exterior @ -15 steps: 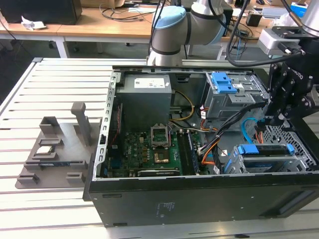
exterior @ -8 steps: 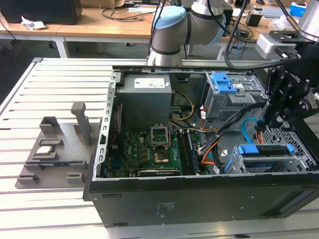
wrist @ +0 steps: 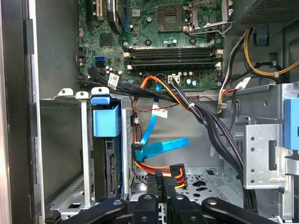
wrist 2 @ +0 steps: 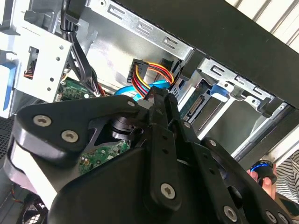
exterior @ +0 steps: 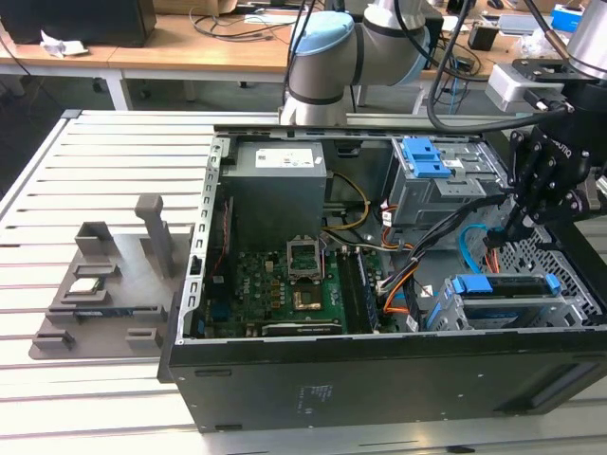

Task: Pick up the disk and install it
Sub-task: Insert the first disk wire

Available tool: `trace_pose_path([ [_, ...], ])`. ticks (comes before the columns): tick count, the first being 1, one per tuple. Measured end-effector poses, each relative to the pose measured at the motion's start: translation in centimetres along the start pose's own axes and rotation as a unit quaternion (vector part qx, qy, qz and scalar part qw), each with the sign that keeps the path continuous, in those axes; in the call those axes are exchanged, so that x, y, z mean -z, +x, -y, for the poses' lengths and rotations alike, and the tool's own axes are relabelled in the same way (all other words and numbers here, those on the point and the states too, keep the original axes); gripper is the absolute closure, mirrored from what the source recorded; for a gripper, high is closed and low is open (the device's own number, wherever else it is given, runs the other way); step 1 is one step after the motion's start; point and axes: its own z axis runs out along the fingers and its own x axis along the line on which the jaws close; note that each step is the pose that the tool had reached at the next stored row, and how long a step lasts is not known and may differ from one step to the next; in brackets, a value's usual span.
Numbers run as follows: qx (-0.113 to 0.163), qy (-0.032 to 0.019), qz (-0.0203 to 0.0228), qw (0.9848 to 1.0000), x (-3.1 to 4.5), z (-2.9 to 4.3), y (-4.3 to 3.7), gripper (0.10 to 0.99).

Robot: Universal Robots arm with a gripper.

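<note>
Okay so the pincer is down inside the open computer case, at the end on the exterior view's right, between the two drive cages. In both wrist views its tips are clenched on the black power plug with the red, orange and yellow wires fanning out of it (so it's grasping the plug, not the drive).

The disk is sitting in the lower drive cage at the near corner of the case, blue rail facing up in the exterior view. In the first wrist view you see its connector end with a blue plastic tab above it, just beside the plug but apart from it. A flat blue data cable hangs loose between the two.

Motherboard lies flat on the case floor. Out on the slatted desk, a grey fixture tray sits well apart from the arm.
</note>
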Motion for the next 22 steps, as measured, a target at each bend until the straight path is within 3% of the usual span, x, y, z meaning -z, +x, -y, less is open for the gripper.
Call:
trace_pose_path([
  [22,0.000,0.0000,0.0000,1.0000,-0.56,0.02,0.64,0.918],
])
